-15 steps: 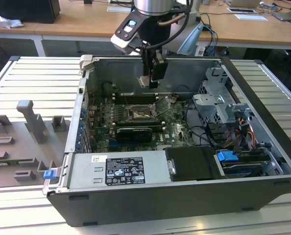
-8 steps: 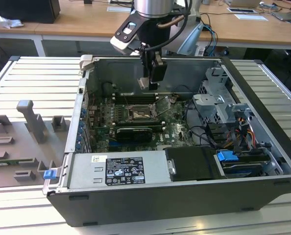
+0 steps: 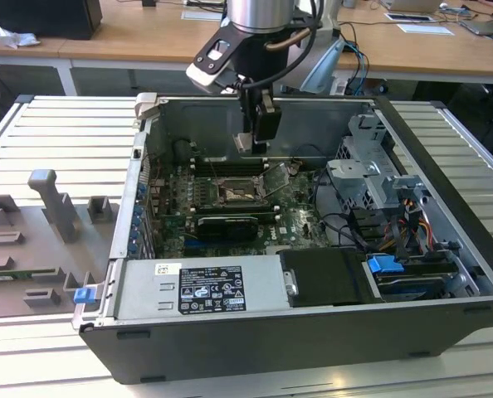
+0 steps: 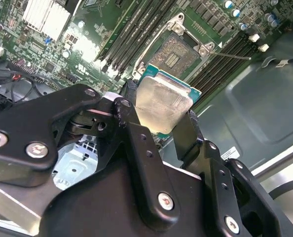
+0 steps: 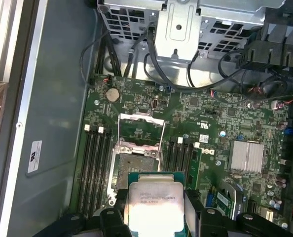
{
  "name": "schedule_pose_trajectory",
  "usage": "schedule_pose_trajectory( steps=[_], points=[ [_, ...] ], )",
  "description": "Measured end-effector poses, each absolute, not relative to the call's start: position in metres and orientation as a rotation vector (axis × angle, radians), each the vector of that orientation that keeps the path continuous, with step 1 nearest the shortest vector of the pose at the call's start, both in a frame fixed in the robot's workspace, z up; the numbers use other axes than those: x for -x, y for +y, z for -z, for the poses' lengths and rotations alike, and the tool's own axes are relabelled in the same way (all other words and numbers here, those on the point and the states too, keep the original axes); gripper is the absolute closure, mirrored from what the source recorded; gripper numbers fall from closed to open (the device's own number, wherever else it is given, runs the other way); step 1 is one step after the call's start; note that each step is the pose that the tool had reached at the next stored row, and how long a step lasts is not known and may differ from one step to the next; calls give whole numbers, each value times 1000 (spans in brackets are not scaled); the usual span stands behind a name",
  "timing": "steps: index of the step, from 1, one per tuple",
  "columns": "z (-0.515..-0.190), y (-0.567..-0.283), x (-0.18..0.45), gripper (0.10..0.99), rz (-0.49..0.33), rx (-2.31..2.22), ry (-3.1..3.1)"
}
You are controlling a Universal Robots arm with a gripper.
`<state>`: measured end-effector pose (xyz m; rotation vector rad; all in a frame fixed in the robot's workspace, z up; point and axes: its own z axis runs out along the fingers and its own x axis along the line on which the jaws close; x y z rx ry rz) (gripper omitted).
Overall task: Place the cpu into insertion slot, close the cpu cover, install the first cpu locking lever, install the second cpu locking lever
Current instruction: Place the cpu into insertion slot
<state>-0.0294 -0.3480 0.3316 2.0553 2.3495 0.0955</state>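
Your gripper [image 3: 255, 143] clamps the cpu [image 4: 162, 101] by its edges, level, open insertion slot [image 4: 177, 53] just below it, likely for straight seating.

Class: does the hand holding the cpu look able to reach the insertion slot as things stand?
Probably yes: the hand holds the cpu above the insertion slot, whose cpu cover stands open; nothing lies between.

Silver cylindrical arm [image 3: 259, 12] with black looping cable [image 3: 311, 31], matte black fingers [image 4: 141, 153] studded with silver screws [image 4: 165, 200].
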Motion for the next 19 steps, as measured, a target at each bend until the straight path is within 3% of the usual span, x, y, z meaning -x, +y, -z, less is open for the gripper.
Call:
schedule_pose_trajectory(
  steps=[19],
  points=[
    [-307, -348, 29, 549, -91, -2222, 2188]
  ],
)
